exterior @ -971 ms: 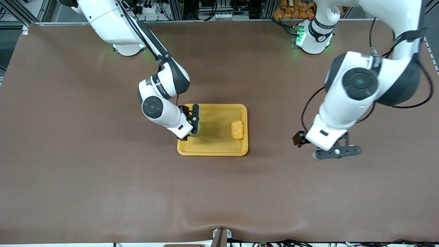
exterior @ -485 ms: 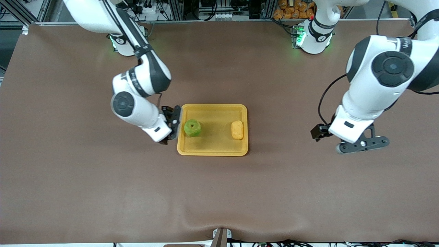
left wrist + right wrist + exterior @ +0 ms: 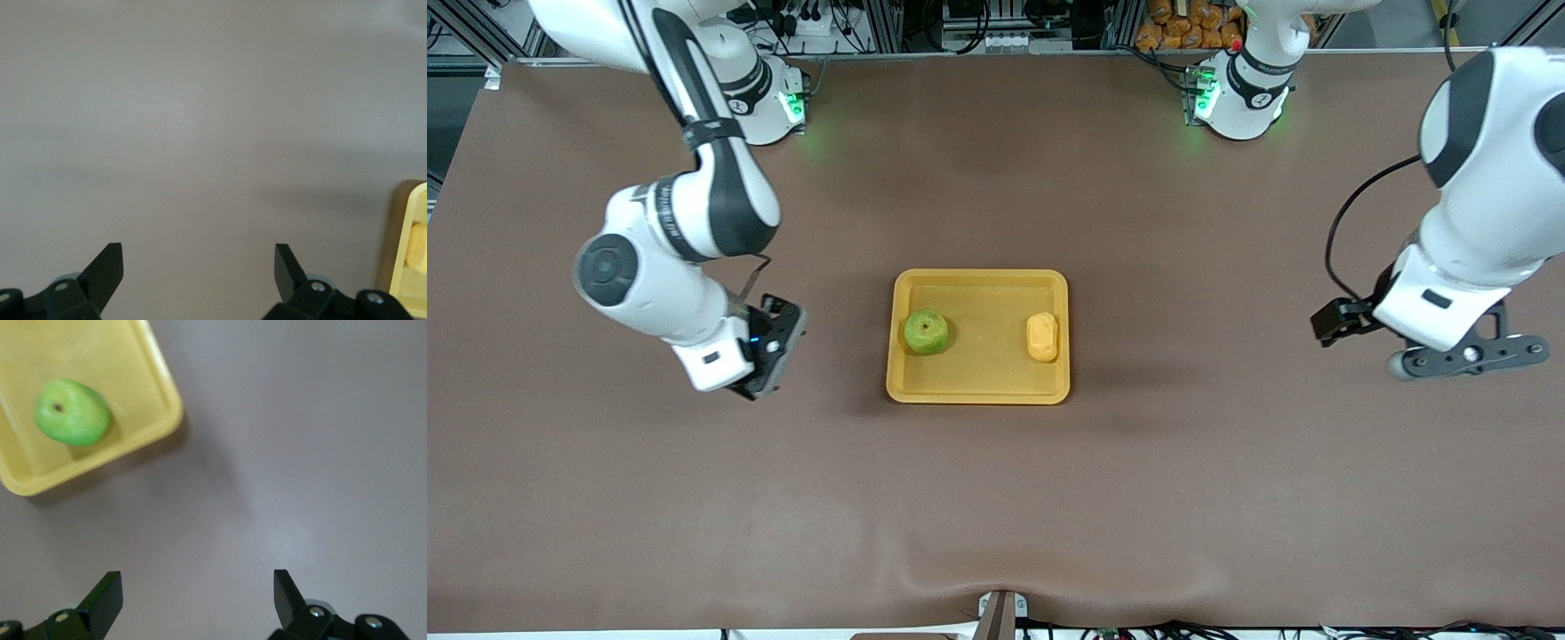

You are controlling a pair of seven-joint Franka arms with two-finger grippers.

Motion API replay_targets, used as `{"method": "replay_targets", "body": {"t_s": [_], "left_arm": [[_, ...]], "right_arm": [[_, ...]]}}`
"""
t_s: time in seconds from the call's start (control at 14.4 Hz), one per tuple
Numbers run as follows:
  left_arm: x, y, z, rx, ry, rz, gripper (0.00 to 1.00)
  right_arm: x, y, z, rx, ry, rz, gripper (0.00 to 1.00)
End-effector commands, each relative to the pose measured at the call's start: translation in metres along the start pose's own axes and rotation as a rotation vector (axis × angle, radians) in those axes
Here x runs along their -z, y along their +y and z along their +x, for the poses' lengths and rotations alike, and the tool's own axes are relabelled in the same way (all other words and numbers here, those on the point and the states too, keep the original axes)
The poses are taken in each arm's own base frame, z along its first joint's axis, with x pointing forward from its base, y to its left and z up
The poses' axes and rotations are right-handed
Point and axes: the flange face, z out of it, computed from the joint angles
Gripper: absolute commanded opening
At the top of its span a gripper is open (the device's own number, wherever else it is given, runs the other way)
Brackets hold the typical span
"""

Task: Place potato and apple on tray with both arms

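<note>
The yellow-orange tray (image 3: 980, 307) lies in the middle of the table. The green apple (image 3: 926, 332) sits in it at the right arm's end, and the yellow potato (image 3: 1042, 337) sits in it at the left arm's end. My right gripper (image 3: 770, 350) is open and empty over bare table, off the tray toward the right arm's end. Its wrist view shows the apple (image 3: 72, 412) in the tray (image 3: 155, 381), away from the open gripper (image 3: 198, 587). My left gripper (image 3: 1463, 356) is open and empty over bare table near the left arm's end. The left wrist view shows the open gripper (image 3: 199, 267), a tray corner (image 3: 405, 253) and the potato (image 3: 419, 244).
The brown table cover (image 3: 996, 498) is bare around the tray. The arm bases (image 3: 1240, 89) stand along the table's edge farthest from the front camera. A small bracket (image 3: 1000, 613) sits at the table's nearest edge.
My right gripper let go of the apple on the tray and drew away toward the right arm's end. My left gripper moved farther from the tray toward the left arm's end.
</note>
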Motion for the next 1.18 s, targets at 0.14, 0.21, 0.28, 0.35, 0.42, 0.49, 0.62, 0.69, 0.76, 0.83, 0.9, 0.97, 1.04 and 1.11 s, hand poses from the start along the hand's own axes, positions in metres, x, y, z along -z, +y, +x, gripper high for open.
{"method": "replay_targets", "body": {"t_s": [0.14, 0.21, 0.28, 0.35, 0.42, 0.49, 0.62, 0.69, 0.76, 0.83, 0.9, 0.97, 1.04, 1.11], "left_arm": [[0.025, -0.021, -0.017, -0.027, -0.021, -0.025, 1.0], [0.034, -0.033, -0.02, -0.036, -0.016, -0.04, 1.0], [0.038, -0.036, -0.025, -0.062, -0.022, -0.05, 1.0], [0.04, -0.038, -0.033, -0.086, -0.048, -0.056, 1.0], [0.043, -0.047, -0.041, -0.078, -0.072, -0.072, 1.0], [0.047, -0.057, -0.05, -0.058, -0.083, -0.091, 1.0], [0.053, -0.064, -0.067, -0.044, -0.105, -0.109, 1.0], [0.054, -0.064, -0.075, -0.045, -0.115, -0.106, 1.0], [0.053, -0.062, -0.084, -0.05, -0.124, -0.101, 1.0], [0.055, -0.065, -0.089, -0.045, -0.125, -0.104, 1.0], [0.058, -0.064, -0.094, -0.048, -0.121, -0.107, 1.0], [0.063, -0.066, -0.096, -0.047, -0.114, -0.11, 1.0], [0.066, -0.066, -0.099, -0.049, -0.12, -0.109, 1.0], [0.067, -0.065, -0.102, -0.052, -0.126, -0.108, 1.0]], "right_arm": [[0.046, 0.019, -0.056, -0.198, -0.02, 0.006, 1.0], [0.053, 0.016, -0.058, -0.228, -0.023, 0.019, 1.0], [0.06, 0.017, -0.066, -0.258, -0.02, 0.029, 1.0], [0.066, 0.022, -0.077, -0.292, -0.014, 0.034, 1.0], [0.073, 0.023, -0.082, -0.311, -0.003, 0.04, 1.0], [0.079, 0.026, -0.09, -0.332, 0.009, 0.041, 1.0], [0.091, 0.027, -0.102, -0.38, 0.027, 0.05, 1.0], [0.1, 0.024, -0.106, -0.415, 0.032, 0.06, 1.0], [0.107, 0.022, -0.112, -0.457, 0.034, 0.071, 1.0], [0.114, 0.02, -0.115, -0.483, 0.036, 0.075, 1.0], [0.12, 0.019, -0.12, -0.506, 0.035, 0.077, 1.0], [0.128, 0.017, -0.125, -0.537, 0.024, 0.077, 1.0], [0.135, 0.014, -0.128, -0.575, 0.011, 0.073, 1.0], [0.14, 0.01, -0.13, -0.618, 0.003, 0.072, 1.0]]}}
